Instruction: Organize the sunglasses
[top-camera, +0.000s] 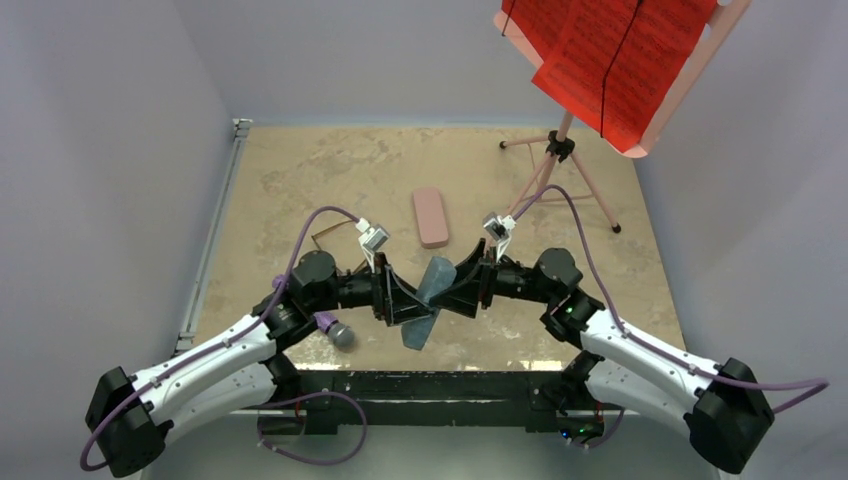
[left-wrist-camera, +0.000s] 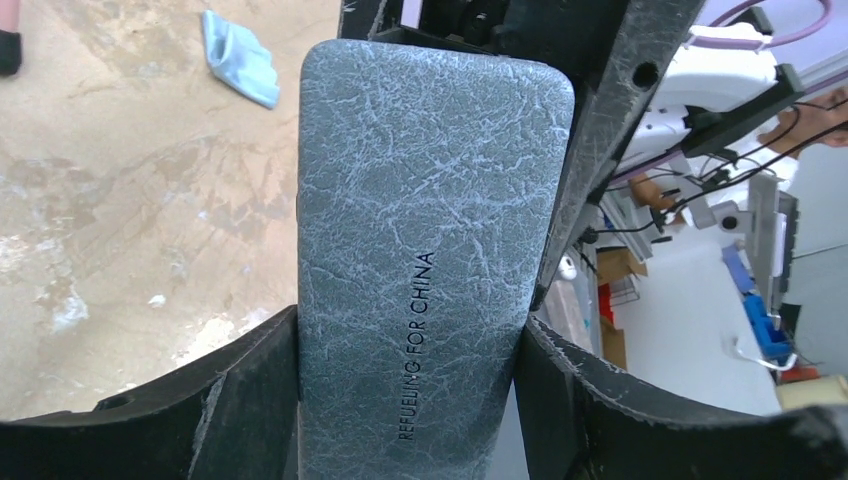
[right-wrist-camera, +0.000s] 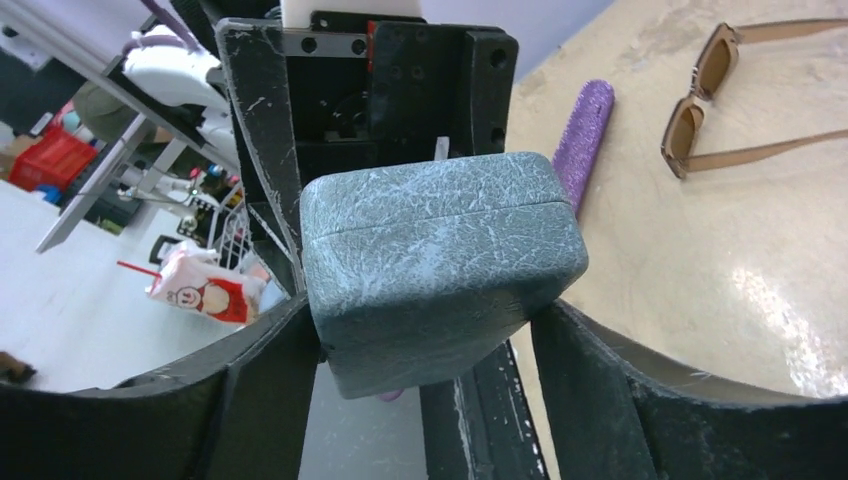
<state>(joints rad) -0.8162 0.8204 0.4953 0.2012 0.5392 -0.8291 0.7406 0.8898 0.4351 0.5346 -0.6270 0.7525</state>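
**Tool state.** Both tools were committed to one object. The left gripper (left-wrist-camera: 410, 335) was clamped across the width of the blue-grey case (left-wrist-camera: 430, 180) near one end, and the right gripper (right-wrist-camera: 425, 320) was clamped near its middle, close beside the left gripper's fingers. The case hung between the two arms above the table (top-camera: 300, 180), with its lid seam closed.

**Location of the work item.** The brown sunglasses (right-wrist-camera: 685, 125) lay on the table beyond the left arm, well apart from the case. Their temples were unfolded and neither tool touched them. A purple glittery microphone (right-wrist-camera: 583, 140) lay under the left arm.

**Handling notes.** These are judgements only.
- The frame looked thin and light, so firm pressure would probably flex it.
- The lenses would likely be slick and easy to mark. Pads should be kept off them.
- The temples pivot at the hinges, so a grip near a temple tip would probably let the front swing.
- The recommended hold is the bridge or the top rim of the front, pinched across its thickness.
- The case would have to be opened first, and the temples folded before insertion.
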